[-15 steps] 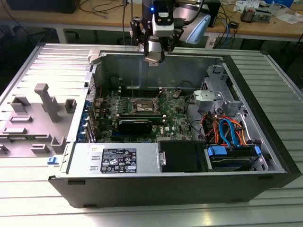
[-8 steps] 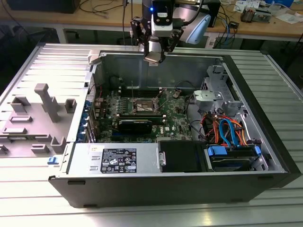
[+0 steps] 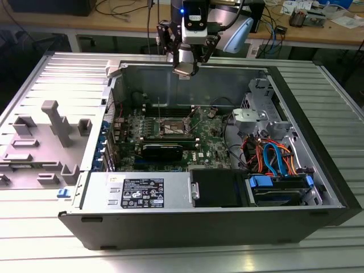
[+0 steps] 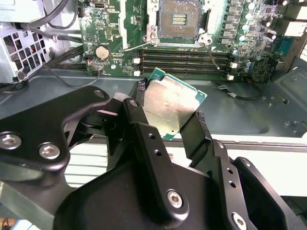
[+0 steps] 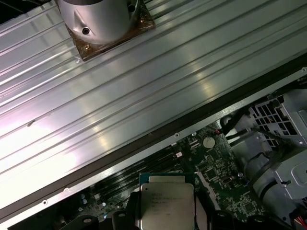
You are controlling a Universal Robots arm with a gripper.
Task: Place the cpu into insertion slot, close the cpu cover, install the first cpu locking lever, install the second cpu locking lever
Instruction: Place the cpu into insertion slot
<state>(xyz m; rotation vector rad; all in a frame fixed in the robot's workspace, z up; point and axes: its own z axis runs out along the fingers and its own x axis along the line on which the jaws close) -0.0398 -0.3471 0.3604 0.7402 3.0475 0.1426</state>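
Observation:
My gripper (image 3: 186, 68) hangs over the far wall of the open computer case (image 3: 85, 219), shut on the cpu (image 3: 183, 70). The cpu (image 4: 170, 108) is a flat square chip with a silver top and a green edge, pinched between the two black fingers (image 4: 139, 112) and tilted. The first wrist view shows it too, the cpu (image 5: 165, 203). The insertion slot (image 4: 180, 19) lies open on the green motherboard, its contact field bare. Two thin wire locking levers (image 4: 136, 46) (image 4: 214, 56) stand swung out from the slot's corners. I cannot make out the cpu cover.
Memory slots (image 4: 182, 60) run between the insertion slot and the case wall. A black block (image 3: 162, 151) sits on the board. A power supply (image 3: 142, 190) and a drive cage with coloured cables (image 3: 273, 159) fill the near side. A grey fixture (image 3: 45, 142) stands at the exterior view's left.

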